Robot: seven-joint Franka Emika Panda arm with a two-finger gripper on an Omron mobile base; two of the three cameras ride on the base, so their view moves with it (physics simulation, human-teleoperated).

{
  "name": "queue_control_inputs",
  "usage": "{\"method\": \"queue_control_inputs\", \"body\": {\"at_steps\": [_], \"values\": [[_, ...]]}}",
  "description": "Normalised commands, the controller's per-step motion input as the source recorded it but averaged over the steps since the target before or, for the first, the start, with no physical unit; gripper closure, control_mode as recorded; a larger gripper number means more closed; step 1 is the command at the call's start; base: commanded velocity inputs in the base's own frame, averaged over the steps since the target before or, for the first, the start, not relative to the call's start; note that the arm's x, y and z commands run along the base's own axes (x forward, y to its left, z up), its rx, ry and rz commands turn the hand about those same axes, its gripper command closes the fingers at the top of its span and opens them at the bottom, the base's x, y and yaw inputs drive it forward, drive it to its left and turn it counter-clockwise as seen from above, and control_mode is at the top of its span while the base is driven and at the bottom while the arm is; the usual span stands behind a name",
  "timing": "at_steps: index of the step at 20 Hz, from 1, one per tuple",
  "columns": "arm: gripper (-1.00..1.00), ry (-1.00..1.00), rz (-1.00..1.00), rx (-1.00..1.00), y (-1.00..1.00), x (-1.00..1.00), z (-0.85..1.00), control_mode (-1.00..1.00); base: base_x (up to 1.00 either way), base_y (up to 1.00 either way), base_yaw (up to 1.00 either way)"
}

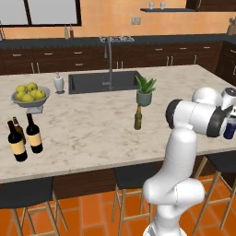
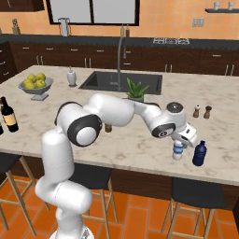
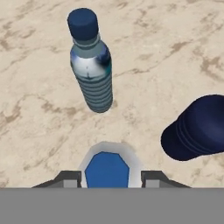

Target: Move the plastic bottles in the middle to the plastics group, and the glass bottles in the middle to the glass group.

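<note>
Clear bottle [image 2: 178, 150] is clamped between the closed gripper [image 3: 107, 175] fingers, near the counter's [image 2: 140, 144] front edge, just beside the dark-blue bottle [image 2: 199, 154]; its body is largely hidden by the hand. Light-blue bottle [image 3: 92, 74] stands just beyond, upright.

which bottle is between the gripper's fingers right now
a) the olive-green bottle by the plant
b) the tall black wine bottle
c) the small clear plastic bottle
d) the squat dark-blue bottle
c: in the hand view the small clear plastic bottle sits between the fingertips of the gripper, beside the squat dark-blue bottle and the slim light-blue bottle, both standing free.
</note>
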Motion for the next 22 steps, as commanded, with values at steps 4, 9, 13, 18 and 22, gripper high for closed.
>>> {"method": "queue_control_inputs", "body": {"at_steps": [4, 9, 13, 18, 22], "values": [[1.0, -0.11, 0.0, 0.0, 0.0, 0.0, -0.36, -1.0, 0.0, 0.0, 0.0], [1.0, -0.12, 0.0, 0.0, 0.0, 0.26, -0.21, -1.0, 0.0, 0.0, 0.0], [1.0, 0.0, 0.0, 0.0, -0.03, 0.24, 0.0, -1.0, 0.0, 0.0, 0.0], [1.0, 0.09, 0.0, 0.0, 0.0, 0.0, 0.0, -1.0, 0.0, 0.0, 0.0], [1.0, 0.1, 0.0, 0.0, 0.0, 0.0, 0.0, -1.0, 0.0, 0.0, 0.0]]}}
